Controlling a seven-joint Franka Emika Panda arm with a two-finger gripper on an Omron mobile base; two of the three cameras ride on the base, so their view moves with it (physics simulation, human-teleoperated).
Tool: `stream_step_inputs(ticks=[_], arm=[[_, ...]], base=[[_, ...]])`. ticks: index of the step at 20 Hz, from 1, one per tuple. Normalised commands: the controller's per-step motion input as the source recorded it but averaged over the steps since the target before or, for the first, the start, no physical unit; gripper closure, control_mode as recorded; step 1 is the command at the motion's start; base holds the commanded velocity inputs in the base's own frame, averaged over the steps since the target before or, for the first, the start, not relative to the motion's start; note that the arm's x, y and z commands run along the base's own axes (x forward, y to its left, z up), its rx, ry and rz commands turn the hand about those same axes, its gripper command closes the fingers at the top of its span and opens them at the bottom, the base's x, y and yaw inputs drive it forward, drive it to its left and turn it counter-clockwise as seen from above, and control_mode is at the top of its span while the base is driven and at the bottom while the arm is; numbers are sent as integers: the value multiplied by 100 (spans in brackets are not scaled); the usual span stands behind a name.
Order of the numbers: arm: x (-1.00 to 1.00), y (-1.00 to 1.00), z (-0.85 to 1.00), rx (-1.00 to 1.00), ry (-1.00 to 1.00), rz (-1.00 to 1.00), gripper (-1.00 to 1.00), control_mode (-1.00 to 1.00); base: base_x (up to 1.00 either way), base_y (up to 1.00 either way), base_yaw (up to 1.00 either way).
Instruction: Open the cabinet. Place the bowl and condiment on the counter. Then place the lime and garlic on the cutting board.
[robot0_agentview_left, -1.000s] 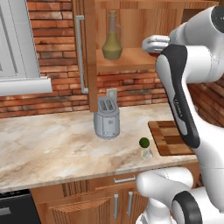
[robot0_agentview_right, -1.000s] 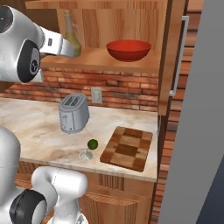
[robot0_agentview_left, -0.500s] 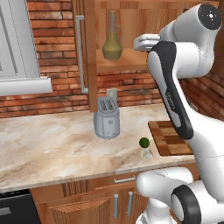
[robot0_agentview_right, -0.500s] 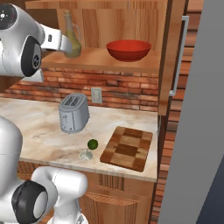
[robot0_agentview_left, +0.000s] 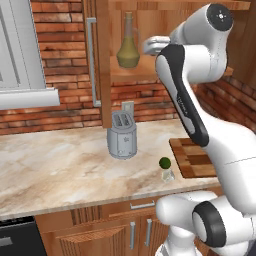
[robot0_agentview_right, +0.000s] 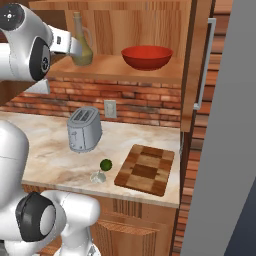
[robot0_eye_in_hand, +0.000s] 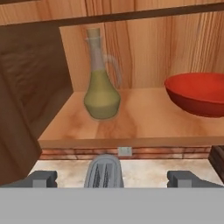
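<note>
The cabinet (robot0_agentview_left: 98, 60) stands open, both doors swung aside. On its shelf stand the olive-green condiment (robot0_agentview_left: 128, 48) bottle and, to its right, the red bowl (robot0_agentview_right: 147, 57). My gripper (robot0_agentview_left: 146, 47) hovers at shelf height just in front of the condiment (robot0_eye_in_hand: 101, 87), open, with nothing between its fingertips (robot0_eye_in_hand: 42, 178). The bowl (robot0_eye_in_hand: 199, 94) shows at the right of the hand view. Down on the counter (robot0_agentview_right: 45, 145), the lime (robot0_agentview_right: 106, 164) and the pale garlic (robot0_agentview_right: 97, 176) lie close together near the front edge, left of the cutting board (robot0_agentview_right: 146, 169).
A silver toaster (robot0_agentview_right: 84, 129) stands on the counter below the shelf, in front of a wall outlet (robot0_agentview_right: 110, 108). The right cabinet door (robot0_agentview_right: 197, 65) juts out over the board. A pale grey-white unit (robot0_agentview_left: 25, 55) hangs at the left, against a brick wall.
The arm has swung so that the hand slid forward toward the shelf and the condiment. The jaws stayed open; bottle, bowl, lime and garlic have not moved.
</note>
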Motion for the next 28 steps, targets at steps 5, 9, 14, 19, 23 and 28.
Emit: stream_step_inputs(ticks=[5, 9, 14, 19, 23, 28], arm=[[29, 0, 0, -2, 0, 0, -100, -100], [29, 0, 0, -3, 0, 0, -100, -100], [26, 12, 0, -4, -2, 0, -100, -100], [13, 18, 0, -3, -2, 0, -100, -100], [15, 11, 0, -1, 0, 0, -100, -100], [25, 6, 0, 0, 0, 0, -100, -100]], base=[[0, 0, 0], [0, 0, 0], [0, 0, 0], [0, 0, 0], [0, 0, 0], [0, 0, 0]])
